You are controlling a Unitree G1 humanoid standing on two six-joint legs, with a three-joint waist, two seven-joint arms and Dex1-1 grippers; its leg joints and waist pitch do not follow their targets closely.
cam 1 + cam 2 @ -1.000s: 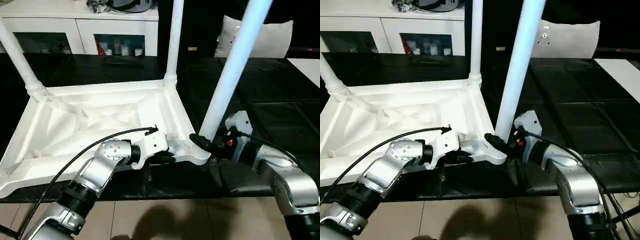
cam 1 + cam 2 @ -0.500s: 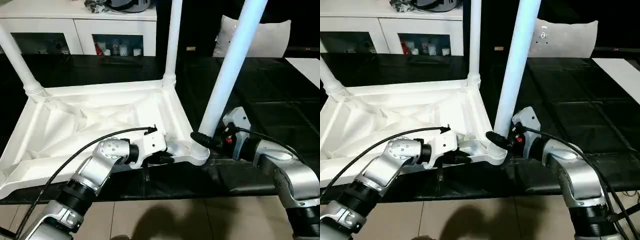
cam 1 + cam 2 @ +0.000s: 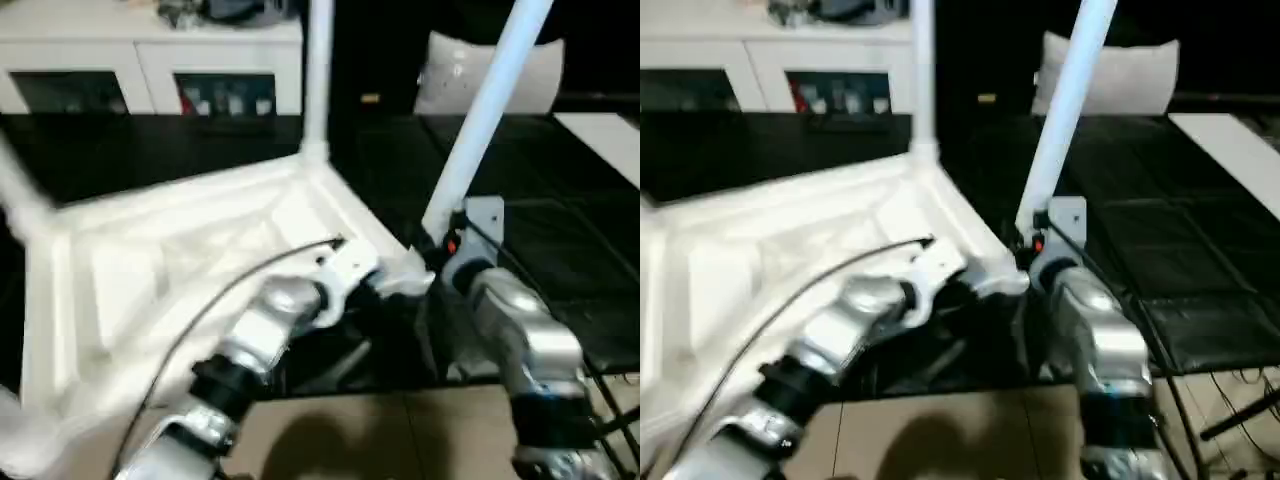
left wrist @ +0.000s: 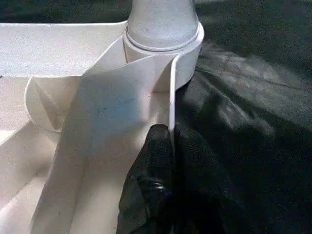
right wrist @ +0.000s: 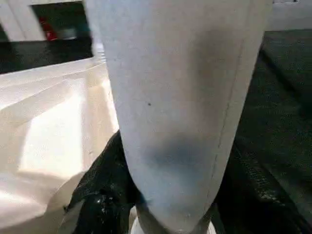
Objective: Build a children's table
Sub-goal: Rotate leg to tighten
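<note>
Right, you've got the top [image 3: 150, 260] lying upside down on the black mat [image 3: 560, 240], ribbed side up, w/ legs standing up out of its corner sockets. The far leg [image 3: 318, 75] rises upright from the back corner. The near leg [image 3: 485, 115] leans away to the right from the near-right socket [image 4: 187, 58], where both arms meet.

Your left gripper [image 4: 163, 161] is pinched tight on the thin upright rim of the top, just beside that socket; in the left wrist view one finger [image 4: 153, 170] sits inside the rim and the other outside on the mat side, pads pressed together w/ the rim wall between them.

Your right gripper [image 5: 165, 209] is at the foot of the near leg, black fingers [image 5: 105, 185] spread to either side of it low down, right above the socket. They look wrapped round the leg, but you can't tell from the blur whether they actually clamp it.

Behind the mat stands a white cabinet [image 3: 150, 70] w/ glass doors, and a pale cushion [image 3: 540, 70] sits behind the near leg.
</note>
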